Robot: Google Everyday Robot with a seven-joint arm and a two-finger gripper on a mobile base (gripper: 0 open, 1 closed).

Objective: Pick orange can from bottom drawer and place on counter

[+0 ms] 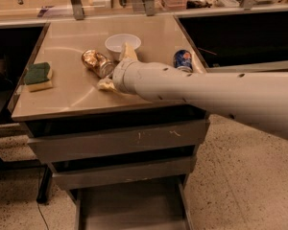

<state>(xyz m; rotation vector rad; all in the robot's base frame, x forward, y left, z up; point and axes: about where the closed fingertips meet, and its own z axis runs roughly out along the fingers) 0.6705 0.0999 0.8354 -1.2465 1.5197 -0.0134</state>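
Golden-orange metal: the orange can [96, 63] lies on its side on the counter [67, 97], roughly mid-surface, long axis running from upper left to lower right, dented wall catching the light. The gripper [114, 66] is over the counter at the can's lower-right end. Its two cream fingers [128, 51] are spread wide, one up beside the bowl and the other low, near the counter's front. The gap between them is clearly wider than the can, so the jaws read as released and not clamped on it. Whether either finger touches the can cannot be told. The arm [206, 92], a thick pale tube, enters from the right edge and crosses the counter's front right corner. A white bowl [122, 42] sits just behind the can, towards the back of the counter, partly hidden by the upper finger. The blue can [183, 60] stands upright near the right rim, just behind the arm. A green-and-yellow sponge [38, 76] lies near the left rim, well apart from the can. Below the counter the two upper drawers [120, 140] are closed, their fronts scuffed. The bottom drawer [129, 207] is pulled out, its grey floor bare. Dark open spaces [240, 35] flank the counter on both sides
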